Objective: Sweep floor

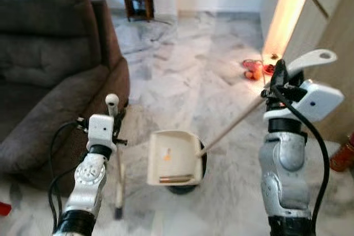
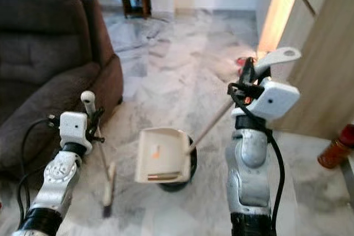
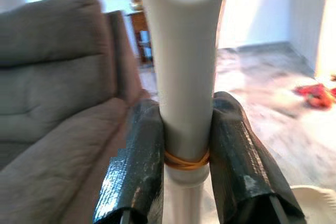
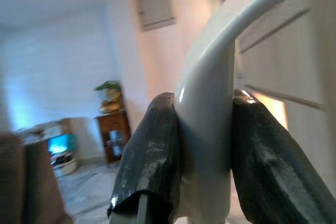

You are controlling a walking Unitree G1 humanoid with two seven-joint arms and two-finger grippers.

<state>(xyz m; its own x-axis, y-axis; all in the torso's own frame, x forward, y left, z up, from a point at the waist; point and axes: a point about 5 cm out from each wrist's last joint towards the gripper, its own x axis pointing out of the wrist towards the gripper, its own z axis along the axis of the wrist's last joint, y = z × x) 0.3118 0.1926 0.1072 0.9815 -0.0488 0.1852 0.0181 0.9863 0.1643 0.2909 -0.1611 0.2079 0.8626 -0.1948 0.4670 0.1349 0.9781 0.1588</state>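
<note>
Floor [image 1: 182,75] sweeping is set up: my left gripper [image 3: 184,156] has its fingers clamped on the brush [image 1: 118,153] beside the sofa [image 1: 50,70], my right gripper [image 4: 205,145] clamps the dustpan's [image 1: 172,157] handle. Next, I judge, tip the debris in the pan into the black bucket.

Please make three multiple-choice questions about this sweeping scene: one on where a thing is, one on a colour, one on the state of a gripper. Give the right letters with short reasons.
1. Where is the dustpan?
A. over the black bucket between the two arms
B. on the sofa
C. on a table

2. What colour is the sofa?
A. red
B. dark brown
C. white

3. What is the left gripper doing?
A. hanging open
B. shut on the broom handle
C. holding a cup

Answers:
1 A: in the head views it is held over the black bucket between the arms, and the right gripper holds its long handle.
2 B: its cushions are dark brown.
3 B: both fingers press the white broom handle.
</note>
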